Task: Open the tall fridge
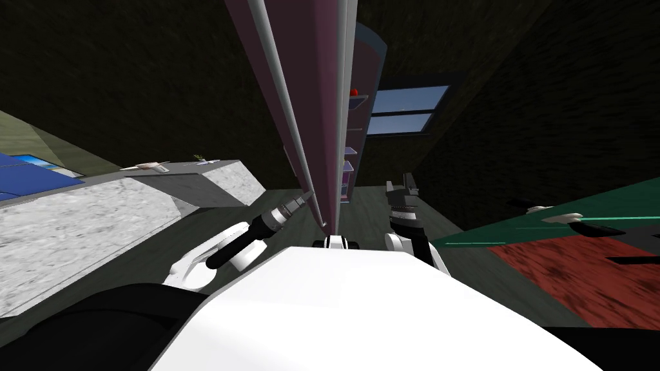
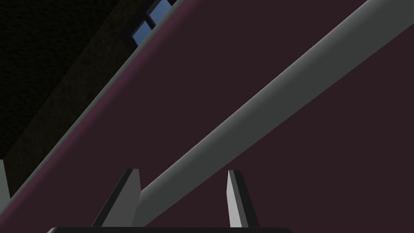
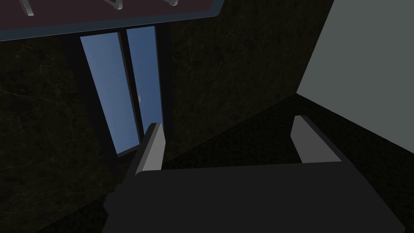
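Straight ahead, the tall fridge [image 1: 370, 58] rises up the middle of the head view; its mauve door [image 1: 322, 129] stands nearly edge-on to me. To my left lies a grey speckled bench [image 1: 77, 219], well apart from the fridge; a few small things sit at its far end, too small to name.

A long grey bar handle [image 2: 262, 97] runs along the door's face. My left arm reaches to the lower part of that bar; the left end effector [image 2: 184, 172] is released, its two fingers spread with the bar passing between them. The bar lies against one finger and leaves a gap before the other, so nothing is clamped.

The right end effector [image 1: 399, 187] is held up on the other side of the door, near it but apart; its fingers stand wide, grasping nothing.

Past the door's far edge some shelves [image 1: 356, 132] show; whether they belong to the door or the cabinet I cannot tell. A small red thing [image 1: 353, 92] sits on the upper one.
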Robot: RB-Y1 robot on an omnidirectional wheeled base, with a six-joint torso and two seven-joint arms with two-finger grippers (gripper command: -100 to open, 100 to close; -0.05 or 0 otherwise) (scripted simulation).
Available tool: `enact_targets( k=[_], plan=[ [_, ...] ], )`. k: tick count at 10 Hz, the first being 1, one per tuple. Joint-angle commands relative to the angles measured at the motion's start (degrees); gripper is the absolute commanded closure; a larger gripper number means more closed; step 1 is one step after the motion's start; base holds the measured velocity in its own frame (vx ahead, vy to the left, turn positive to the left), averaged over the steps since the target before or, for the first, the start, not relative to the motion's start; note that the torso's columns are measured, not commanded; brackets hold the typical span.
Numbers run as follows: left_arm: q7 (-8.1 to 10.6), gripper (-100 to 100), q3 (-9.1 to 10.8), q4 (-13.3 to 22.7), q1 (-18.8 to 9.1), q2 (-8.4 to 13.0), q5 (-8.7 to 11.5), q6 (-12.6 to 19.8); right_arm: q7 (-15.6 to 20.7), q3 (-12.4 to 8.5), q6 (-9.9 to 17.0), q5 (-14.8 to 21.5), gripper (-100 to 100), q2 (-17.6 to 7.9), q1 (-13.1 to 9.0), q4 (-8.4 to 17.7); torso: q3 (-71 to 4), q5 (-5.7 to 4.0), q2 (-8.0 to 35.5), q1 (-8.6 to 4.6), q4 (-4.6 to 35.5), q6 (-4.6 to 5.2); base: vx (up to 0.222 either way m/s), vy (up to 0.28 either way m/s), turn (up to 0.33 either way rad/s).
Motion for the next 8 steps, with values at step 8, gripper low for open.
enact_targets(
  k=[8],
  plan=[
    [0.41, 100, -1.27, -0.3, 0.2, 1.9, 0.6, -2.7, 0.0, 0.0, 0.0, 0.0, 0, 0.0, 0.0, 0.0, 0.5, -0.06, 0.5, -0.5, -0.1, 0.07, -0.036, 0.076, -0.027]
  ],
)
